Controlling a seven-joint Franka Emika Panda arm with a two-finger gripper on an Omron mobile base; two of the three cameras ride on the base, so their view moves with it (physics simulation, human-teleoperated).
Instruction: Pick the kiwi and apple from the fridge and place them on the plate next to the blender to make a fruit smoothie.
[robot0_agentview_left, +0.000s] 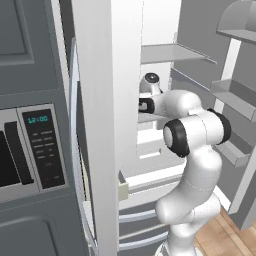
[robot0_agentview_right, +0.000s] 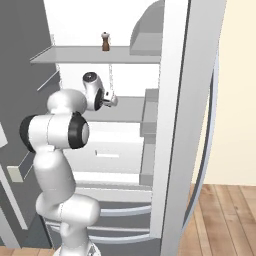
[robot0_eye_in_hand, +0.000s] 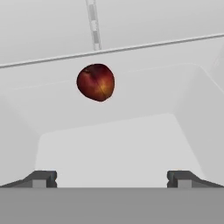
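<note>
Inside the open fridge the gripper hangs with its jaws spread wide, holding nothing. The apple lies ahead, apparently on a see-through glass shelf of the fridge, well apart from the fingertips

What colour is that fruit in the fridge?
The apple is dark red with a yellowish-orange streak, clearest in the hand view.

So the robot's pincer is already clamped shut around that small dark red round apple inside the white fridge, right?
Not quite. The pincer is wide open and holds nothing. In the hand view its two dark fingertips stand far apart at the bottom, and the small dark red round apple lies well ahead of them, untouched, inside the white fridge.
</note>
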